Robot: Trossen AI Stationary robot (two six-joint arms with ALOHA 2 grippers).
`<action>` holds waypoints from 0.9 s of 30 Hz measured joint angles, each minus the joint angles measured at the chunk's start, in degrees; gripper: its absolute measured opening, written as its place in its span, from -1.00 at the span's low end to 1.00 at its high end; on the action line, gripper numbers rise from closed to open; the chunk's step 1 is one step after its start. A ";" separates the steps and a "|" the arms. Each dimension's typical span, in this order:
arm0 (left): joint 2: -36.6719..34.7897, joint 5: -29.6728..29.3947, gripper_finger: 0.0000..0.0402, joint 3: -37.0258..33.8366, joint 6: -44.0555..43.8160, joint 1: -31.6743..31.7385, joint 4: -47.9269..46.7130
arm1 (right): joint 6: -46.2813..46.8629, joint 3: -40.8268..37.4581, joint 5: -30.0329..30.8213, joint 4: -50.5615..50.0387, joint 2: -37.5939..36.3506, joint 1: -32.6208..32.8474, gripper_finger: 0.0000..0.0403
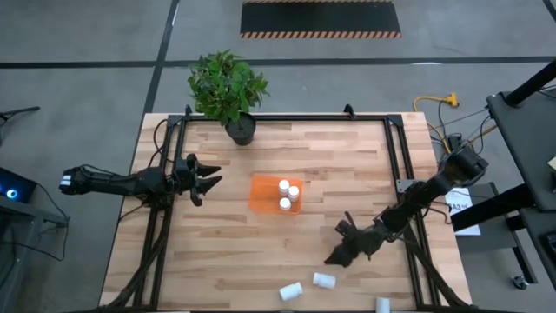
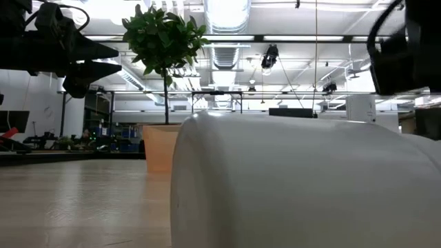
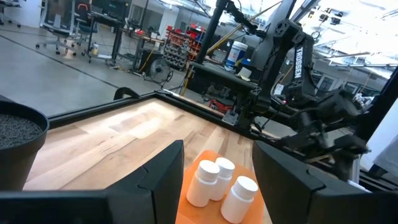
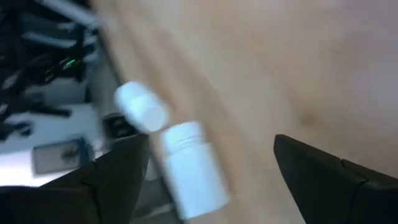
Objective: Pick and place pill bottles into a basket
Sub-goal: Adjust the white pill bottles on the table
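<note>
Near table edge: three pill bottles are lying on their sides on the table (image 1: pixel 217 269). One (image 1: pixel 324 280) is resting just beside the right pincer (image 1: pixel 337 256), toward the near edge from it; a second (image 1: pixel 290 291) is lying a little further left; a third (image 1: pixel 383 304) is sitting at the very edge, partly cut off in the high view.

Right pincer: standing wide open and holding nothing, tilted down over the near-right part of the table. The nearest bottle's long axis is running roughly left to right across the table. This arm is plainly the nearer one for all three loose bottles.

Middle of table: the orange basket (image 1: pixel 264 196) is holding three bottles (image 1: pixel 287 194) standing upright and close together, caps up. It is lying up and to the left of the right pincer, well apart from it.

Left pincer (image 1: pixel 207 178): hovering left of the basket and pointing toward it, fingers parted with nothing between them.

Far edge: a potted plant (image 1: pixel 228 87) is standing in a black pot.

Hard to make out: the right wrist view is smearing two bottles (image 4: pixel 186 168); the lower right of the low view is being filled by one bottle (image 2: pixel 303 182), hiding most of the table behind it.
</note>
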 joint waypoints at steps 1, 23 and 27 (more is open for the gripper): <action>0.00 0.00 -0.14 0.00 0.00 -0.02 0.00 | -1.32 1.07 -0.47 -0.67 -0.30 0.00 0.64; 0.02 0.00 -0.14 0.00 0.00 -0.02 0.01 | -34.87 51.80 -11.54 -53.76 24.62 2.07 0.63; 0.00 0.00 -0.14 0.00 0.00 0.00 0.00 | -37.35 59.84 -11.93 -59.73 31.01 2.98 0.63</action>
